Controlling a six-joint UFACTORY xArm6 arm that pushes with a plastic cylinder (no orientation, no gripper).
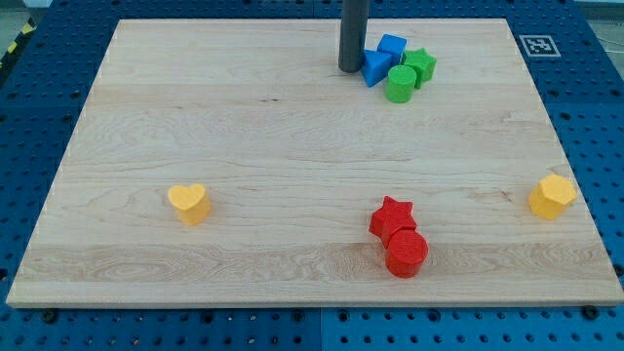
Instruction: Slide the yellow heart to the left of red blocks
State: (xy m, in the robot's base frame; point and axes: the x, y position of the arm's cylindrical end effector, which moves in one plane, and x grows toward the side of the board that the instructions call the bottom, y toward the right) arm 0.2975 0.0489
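Observation:
The yellow heart lies on the wooden board at the view's lower left. A red star and a red cylinder sit touching each other at the view's lower middle, well right of the heart. My tip is near the view's top, just left of a blue triangular block, far from the heart and the red blocks.
A cluster sits right of my tip: a blue cube, a green star and a green cylinder. A yellow hexagonal block is near the board's right edge. A marker tag lies off the board's top right corner.

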